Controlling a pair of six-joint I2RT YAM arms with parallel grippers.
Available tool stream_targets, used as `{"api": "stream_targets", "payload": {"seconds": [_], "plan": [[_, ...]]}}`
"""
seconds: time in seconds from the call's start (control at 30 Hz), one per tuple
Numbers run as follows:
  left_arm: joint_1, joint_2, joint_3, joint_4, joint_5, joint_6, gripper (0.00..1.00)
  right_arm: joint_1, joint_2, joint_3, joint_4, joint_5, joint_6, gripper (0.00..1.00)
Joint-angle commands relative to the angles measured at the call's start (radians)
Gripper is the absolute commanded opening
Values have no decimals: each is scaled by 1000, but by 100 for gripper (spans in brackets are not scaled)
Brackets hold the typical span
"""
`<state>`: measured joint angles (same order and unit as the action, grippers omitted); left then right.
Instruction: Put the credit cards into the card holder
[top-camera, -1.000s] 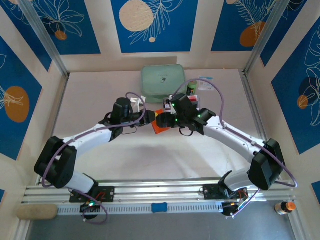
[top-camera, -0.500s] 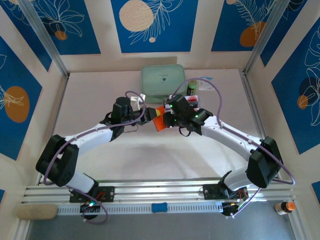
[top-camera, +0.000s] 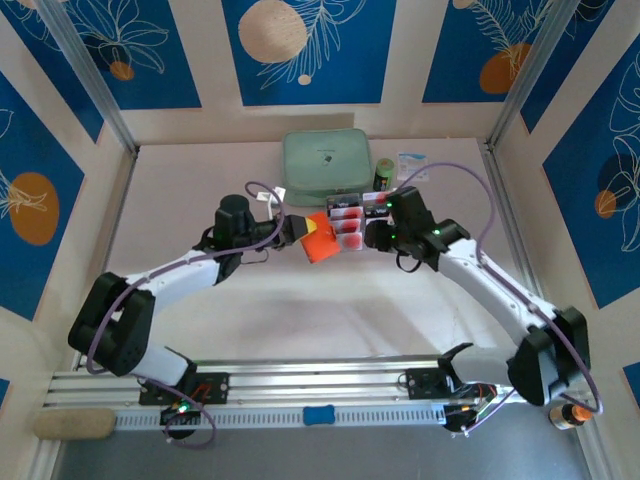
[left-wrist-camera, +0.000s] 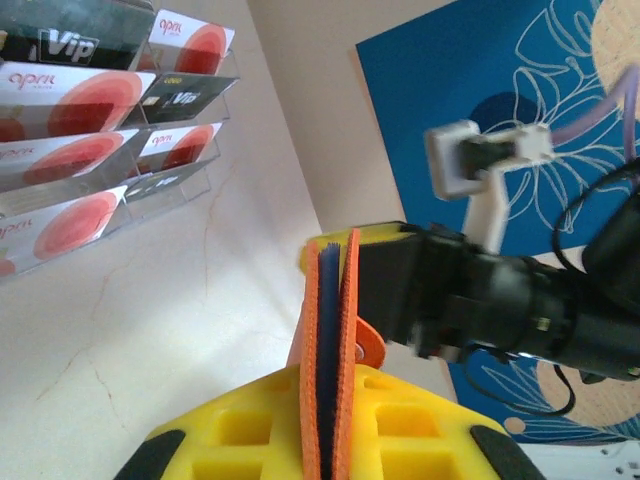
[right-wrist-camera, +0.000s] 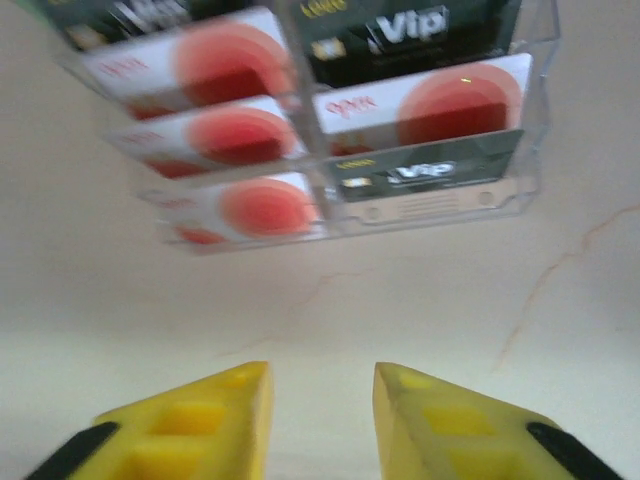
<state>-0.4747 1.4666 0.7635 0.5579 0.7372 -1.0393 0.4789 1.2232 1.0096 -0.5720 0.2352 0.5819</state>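
1. The left end effector (top-camera: 303, 232) is pressed together on the card holder (top-camera: 320, 240), pinching the orange-red wallet over the middle of the desk (top-camera: 300, 300).
2. In the left wrist view its yellow fingers (left-wrist-camera: 235, 435) clamp the holder from both sides. The holder stands edge-on, its two orange leaves slightly parted at the top and showing a dark blue lining.
3. The right end effector (right-wrist-camera: 320, 400) is spread, with nothing between its yellow fingers. It points at the clear plastic tray (right-wrist-camera: 440, 205).
4. The credit cards (right-wrist-camera: 420, 100), pale with a big red circle, sit in stepped rows in that tray, among black cards marked "Vip" (right-wrist-camera: 410, 30).
5. From above, the tray lies just to the right of the held card holder, between the two end effectors and in front of a mint-green case (top-camera: 325, 165). A small green bottle (top-camera: 384, 175) stands beside the case.
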Motion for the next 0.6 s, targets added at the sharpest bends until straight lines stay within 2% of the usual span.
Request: {"api": "stream_targets", "payload": {"seconds": [0.0, 0.1, 0.27, 0.43, 0.57], "plan": [[50, 23, -7, 177, 86, -71, 0, -24, -64, -25, 120, -312, 58, 60], [73, 45, -2, 242, 121, -112, 0, 5, -50, 9, 188, -401, 96, 72], [77, 76, 21, 310, 164, -158, 0, 88, 43, 106, 214, -350, 91, 85], [78, 85, 30, 331, 174, -174, 0, 103, 141, 156, 257, -324, 88, 84], [79, 90, 28, 372, 174, -205, 0, 76, 189, 147, 293, -333, 87, 74]]}}
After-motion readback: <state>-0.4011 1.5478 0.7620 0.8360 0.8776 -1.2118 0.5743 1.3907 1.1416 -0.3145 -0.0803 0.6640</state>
